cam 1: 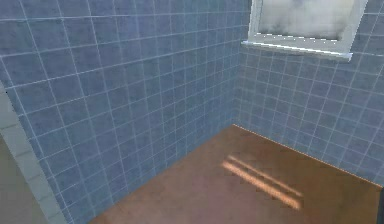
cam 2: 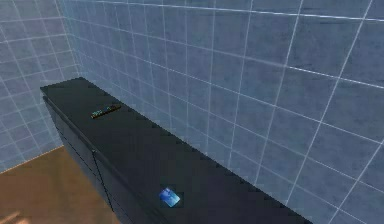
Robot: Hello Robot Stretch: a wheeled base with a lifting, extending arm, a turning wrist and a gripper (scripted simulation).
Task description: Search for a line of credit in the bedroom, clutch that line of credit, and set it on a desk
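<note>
A long black counter (cam 2: 140, 140) runs along a blue tiled wall in the arm side view. On its near part lies a small flat blue and white thing (cam 2: 169, 196). Farther along its top lies a small dark flat thing (cam 2: 104, 111).
Blue tiled walls (cam 1: 130, 90) meet in a corner ahead in the forward view, with a white-framed window (cam 1: 305, 25) at the upper right. The floor (cam 1: 230, 180) is brown wood with a strip of sunlight. A pale wall edge (cam 1: 25, 170) stands at the forward view's left. Dark cabinet fronts (cam 2: 85, 160) sit below the counter.
</note>
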